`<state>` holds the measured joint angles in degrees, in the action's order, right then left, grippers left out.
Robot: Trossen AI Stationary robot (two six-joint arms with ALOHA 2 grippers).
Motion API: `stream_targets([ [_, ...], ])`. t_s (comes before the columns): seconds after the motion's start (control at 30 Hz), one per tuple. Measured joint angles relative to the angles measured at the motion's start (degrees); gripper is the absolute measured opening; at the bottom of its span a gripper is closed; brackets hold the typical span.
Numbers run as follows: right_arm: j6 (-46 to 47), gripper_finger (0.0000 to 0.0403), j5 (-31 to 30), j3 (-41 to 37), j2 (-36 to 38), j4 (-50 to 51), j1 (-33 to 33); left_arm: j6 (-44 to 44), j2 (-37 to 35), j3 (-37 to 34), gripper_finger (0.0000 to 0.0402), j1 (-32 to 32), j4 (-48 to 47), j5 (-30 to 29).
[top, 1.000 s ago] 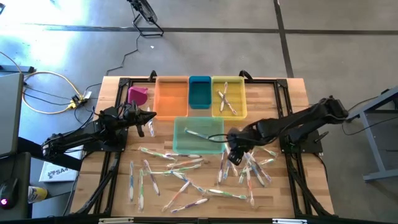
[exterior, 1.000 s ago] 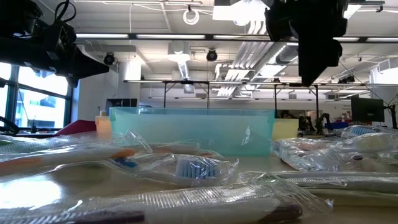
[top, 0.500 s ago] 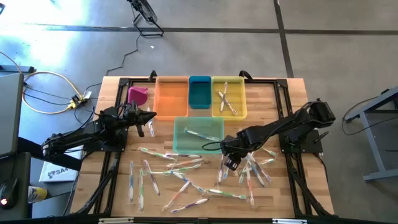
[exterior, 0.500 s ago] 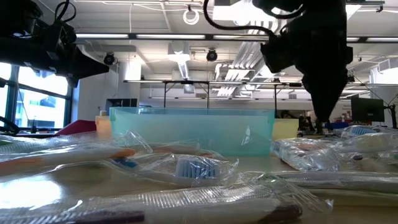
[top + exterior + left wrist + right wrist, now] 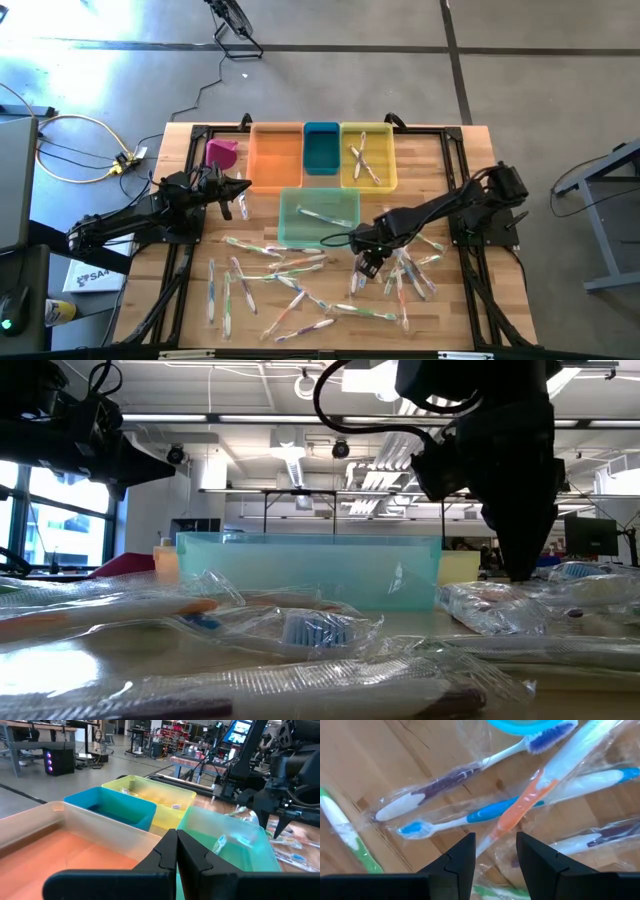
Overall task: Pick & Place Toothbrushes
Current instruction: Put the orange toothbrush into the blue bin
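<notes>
Right claw (image 5: 495, 851) open over wrapped toothbrushes (image 5: 520, 805), handles cropped.

Legible text: none confirmed. A white box (image 5: 88, 277) on the floor beside the table's (image 5: 455, 150) left edge carries dark lettering, too small and partly hidden to read. Toothbrushes (image 5: 470, 815) in clear wrappers show no readable brand or print. Lit screens (image 5: 239, 730) in the room beyond the table show no legible characters. Bins unlabelled.
</notes>
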<state>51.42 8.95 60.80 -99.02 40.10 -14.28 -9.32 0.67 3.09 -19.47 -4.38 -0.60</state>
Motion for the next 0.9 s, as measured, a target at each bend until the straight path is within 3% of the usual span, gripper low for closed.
stream_targets([
  [0.9, 3.0, 0.0135, 0.5, -4.6, 0.0, -6.3, 0.0, 0.0, 0.0, 0.0, 0.0, 0.0, 0.0, 0.0],
])
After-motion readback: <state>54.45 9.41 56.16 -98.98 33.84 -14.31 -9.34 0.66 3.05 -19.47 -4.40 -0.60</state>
